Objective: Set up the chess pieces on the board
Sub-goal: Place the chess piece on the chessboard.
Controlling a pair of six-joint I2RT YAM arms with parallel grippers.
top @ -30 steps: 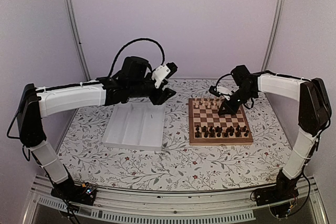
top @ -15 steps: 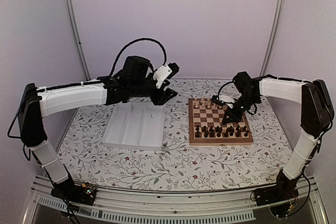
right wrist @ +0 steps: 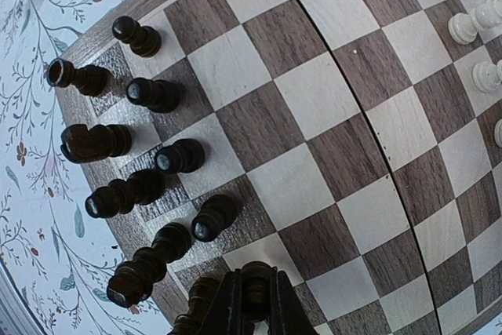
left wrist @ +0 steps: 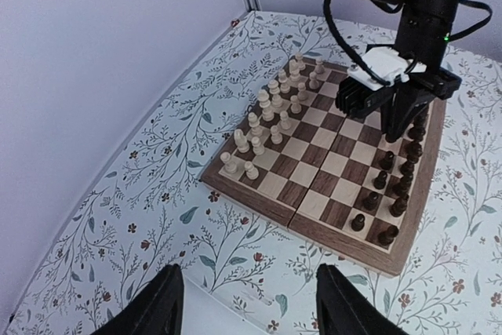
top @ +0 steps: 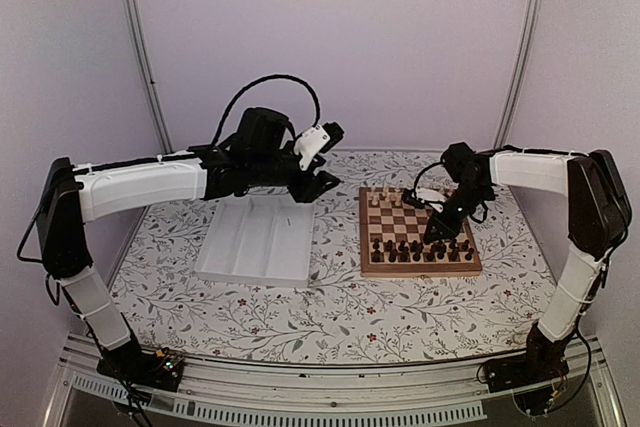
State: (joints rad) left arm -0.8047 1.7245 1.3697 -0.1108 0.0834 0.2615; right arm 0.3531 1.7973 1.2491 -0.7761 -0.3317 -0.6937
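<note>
The board (top: 420,269) lies right of centre, with dark chess pieces (top: 420,250) in two rows along its near side. My right gripper (top: 437,232) hangs low over those rows. In the right wrist view it (right wrist: 255,272) is shut on a dark pawn (right wrist: 256,293) above a light square, with other dark pieces (right wrist: 180,156) standing to its left. My left gripper (top: 322,179) hovers high between tray and board, open with nothing in it. In its wrist view the fingers (left wrist: 161,307) frame the tray's corner and some cloth short of the board (left wrist: 259,203).
Pale wooden pieces (top: 395,197) stand in rows along the board's far side. A white plastic tray (top: 258,239) rests left of the board on the floral cloth. Walls close off the back and sides.
My right gripper has swung from the board's far right toward the near dark rows and dropped lower, still shut on the pawn. The left arm has barely shifted.
</note>
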